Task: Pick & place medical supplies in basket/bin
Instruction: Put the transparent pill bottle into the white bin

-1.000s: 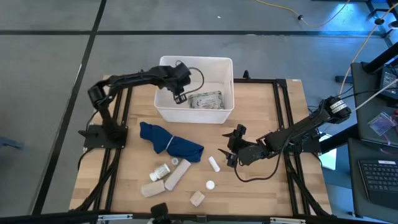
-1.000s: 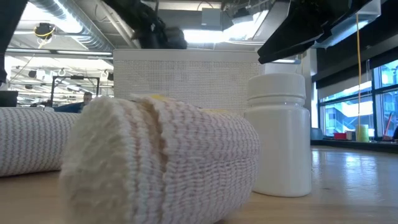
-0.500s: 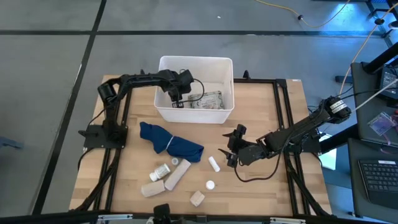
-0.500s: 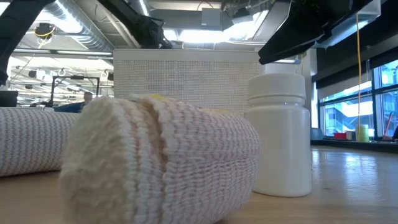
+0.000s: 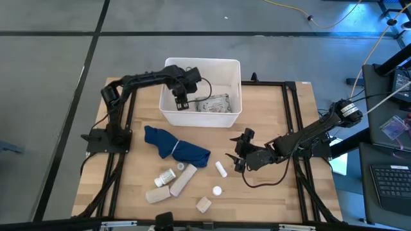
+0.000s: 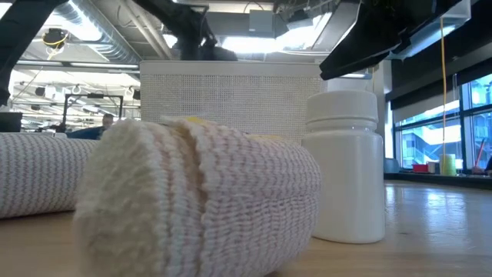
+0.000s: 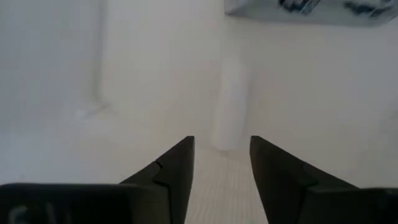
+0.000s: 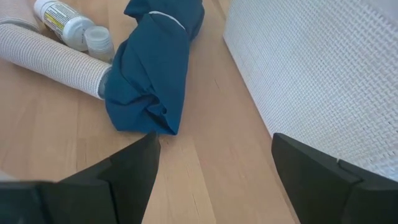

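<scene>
The white tub (image 5: 232,64) stands at the table's far middle with a grey dotted packet (image 5: 213,104) lying on its floor. My left gripper (image 5: 181,102) reaches down inside the tub's left part, part open and empty. The packet's edge (image 7: 305,9) shows ahead of it. My right gripper (image 5: 239,154) is open, low over the table right of a small white vial (image 5: 220,169). A bottle (image 5: 167,174), a long bandage roll (image 5: 183,179), beige blocks (image 5: 204,204) and a small white vial (image 5: 217,190) lie near the front edge. My left gripper has nothing between its two fingers (image 7: 177,165), coming from above into the tub. A white vial lies free past the fingertips, in the tub.
A crumpled dark blue cloth (image 5: 176,146) lies in front of the tub, its end (image 8: 149,74) close to the long roll (image 8: 50,50) and the tub's wall (image 8: 323,74). Bare wood (image 5: 282,109) shows right of the tub. A bandage block (image 6: 200,200) and a white bottle (image 6: 346,165) fill the low view.
My left gripper has sunk a little deeper into the tub and shifted slightly toward the table's left. The things on the table lie where they were, and my right arm has kept still.
</scene>
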Controlling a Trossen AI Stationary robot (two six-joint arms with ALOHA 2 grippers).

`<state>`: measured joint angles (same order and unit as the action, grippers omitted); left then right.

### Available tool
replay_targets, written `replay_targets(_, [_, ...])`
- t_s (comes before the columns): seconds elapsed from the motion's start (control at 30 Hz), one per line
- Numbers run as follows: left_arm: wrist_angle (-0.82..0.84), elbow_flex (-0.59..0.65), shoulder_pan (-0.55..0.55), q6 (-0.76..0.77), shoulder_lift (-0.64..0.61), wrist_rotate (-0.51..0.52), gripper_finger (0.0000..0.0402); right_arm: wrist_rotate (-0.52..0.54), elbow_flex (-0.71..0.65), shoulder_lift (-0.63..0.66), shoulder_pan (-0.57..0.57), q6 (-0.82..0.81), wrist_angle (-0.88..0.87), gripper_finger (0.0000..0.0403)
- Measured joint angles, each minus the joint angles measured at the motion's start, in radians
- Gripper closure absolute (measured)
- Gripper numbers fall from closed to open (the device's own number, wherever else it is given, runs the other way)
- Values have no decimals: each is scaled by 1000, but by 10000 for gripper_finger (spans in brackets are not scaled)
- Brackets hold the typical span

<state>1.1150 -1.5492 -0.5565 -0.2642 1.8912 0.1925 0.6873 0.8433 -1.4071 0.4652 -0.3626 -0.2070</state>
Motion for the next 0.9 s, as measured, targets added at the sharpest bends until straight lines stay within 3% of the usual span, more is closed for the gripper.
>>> replay_targets(0.6, [412, -493, 86, 45, -7, -4, 269, -10, 0, 0, 0, -25, -9, 96])
replay_targets(0.9, [457, -537, 247, 127, -138, -12, 289, -12, 0, 0, 0, -108, -63, 96])
